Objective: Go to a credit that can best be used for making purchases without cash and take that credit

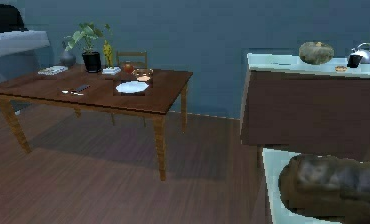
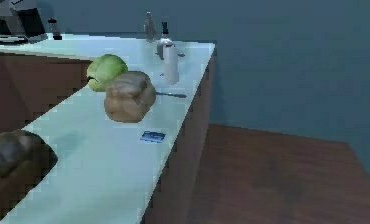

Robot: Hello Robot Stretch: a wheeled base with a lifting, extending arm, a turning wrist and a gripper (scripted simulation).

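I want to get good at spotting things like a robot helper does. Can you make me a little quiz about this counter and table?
1. True or false: the small flat blue card lies on the pale counter top, close to its edge.
2. Which thing sits nearest that card? A) the round brown bread loaf B) the green round vegetable C) the white bottle
3. Fill in: in the forward view, the white plate rests on a brown wooden ____.

Key: 1 true; 2 A; 3 table.
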